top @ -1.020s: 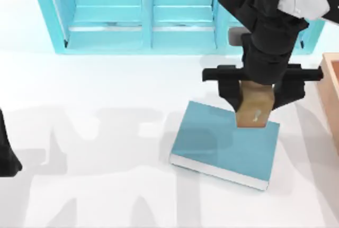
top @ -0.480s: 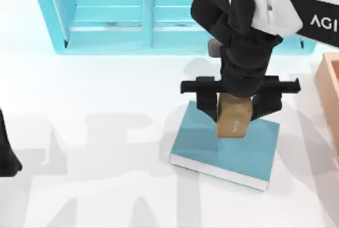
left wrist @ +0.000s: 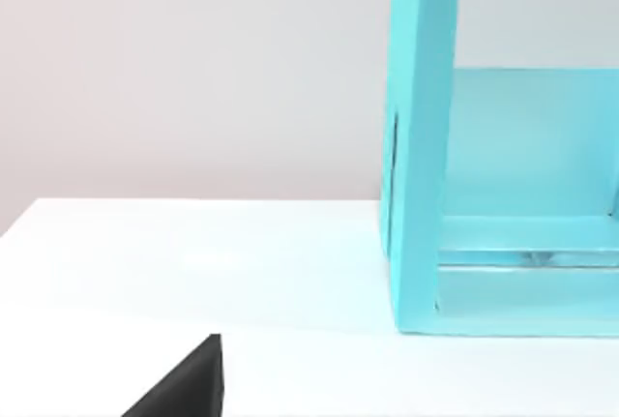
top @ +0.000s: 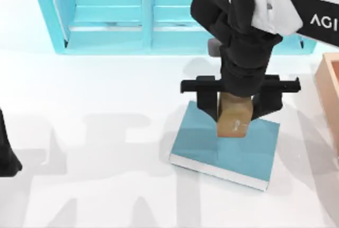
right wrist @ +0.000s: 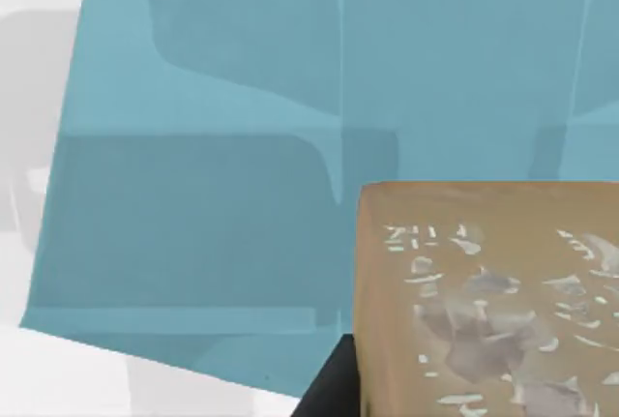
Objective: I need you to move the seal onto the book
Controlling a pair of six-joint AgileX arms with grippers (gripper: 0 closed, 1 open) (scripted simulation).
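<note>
Our right gripper (top: pixel 233 112) is clamped on the seal (top: pixel 233 121), one black finger on either side of it, and we hold it over the book (top: pixel 225 146), above the cover's far half. In the right wrist view the seal's (right wrist: pixel 488 301) pale-marked face hangs over the teal cover (right wrist: pixel 242 127) with its shadow below, so we judge it not yet set down. The book lies right of centre on the tabletop (top: pixel 95 133), short of the turquoise shelf unit (top: pixel 132 16) along the far edge. Carrying looks done; lowering and letting go remain. Our left arm (top: pixel 6 154) sits parked at the left edge.
</note>
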